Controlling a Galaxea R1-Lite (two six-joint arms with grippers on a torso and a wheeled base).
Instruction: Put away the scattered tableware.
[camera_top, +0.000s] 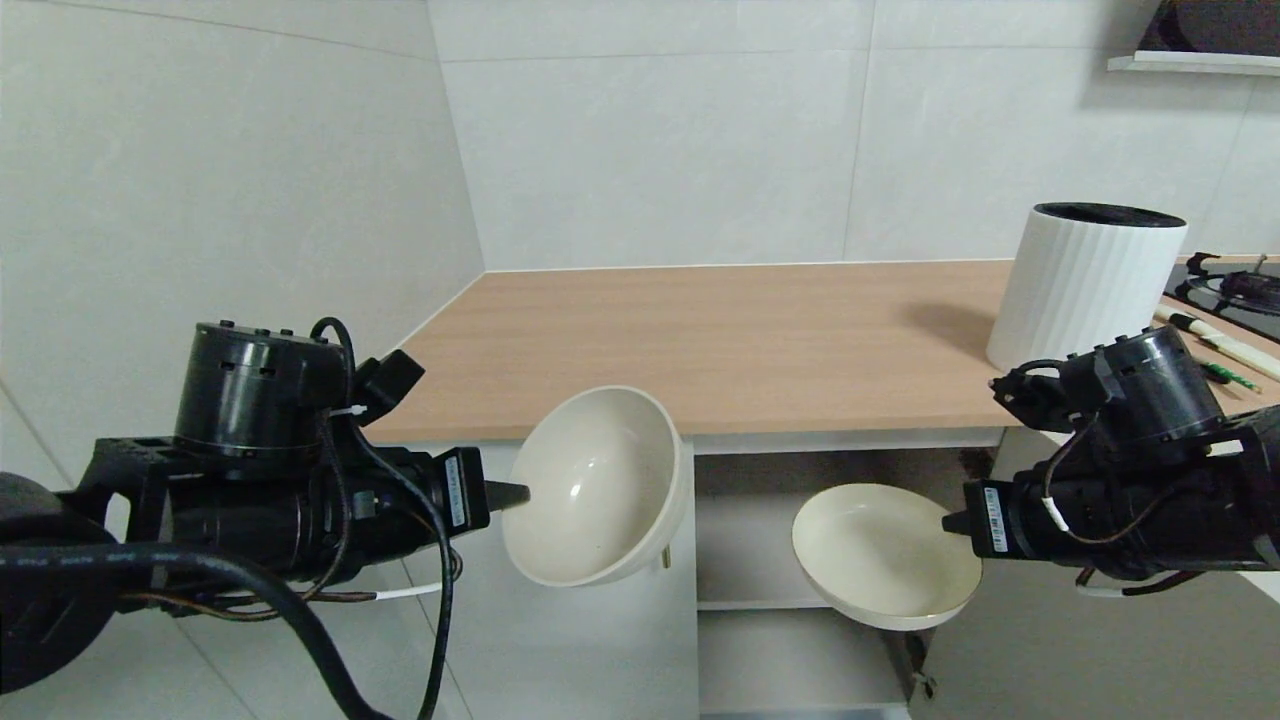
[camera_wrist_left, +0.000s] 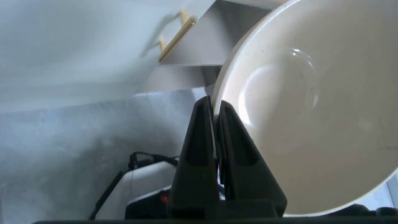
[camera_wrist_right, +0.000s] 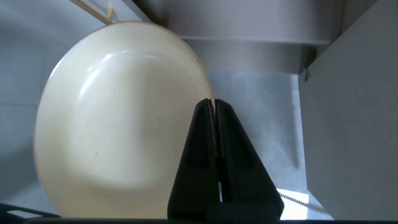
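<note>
Head view: two pieces of tableware are seen held off the surface (camera_top: 720, 340), one in each claw. The left claw (camera_top: 520, 492) is pinched tight on the rim of the deep bowl (camera_top: 590, 490), which is tipped on edge with its mouth turned away from the right arm. The right claw (camera_top: 950, 520) is closed on the rim of the shallow dish (camera_top: 880, 555), which is held tilted with its hollow up.

An open cupboard is seen under the surface, its shelf (camera_top: 745, 605) lying ahead of and below both claws. The shallow dish hangs directly before that opening, so the right arm is judged the nearer. The deep bowl is placed before a white door panel (camera_top: 560, 650), whose handle (camera_top: 665, 555) sits just beside the bowl's lower rim. The surface's front edge overhangs the opening and may be struck on entry.

A ribbed white container (camera_top: 1085, 290) and chopsticks (camera_top: 1225, 350) are left on the surface, well apart from both claws.
</note>
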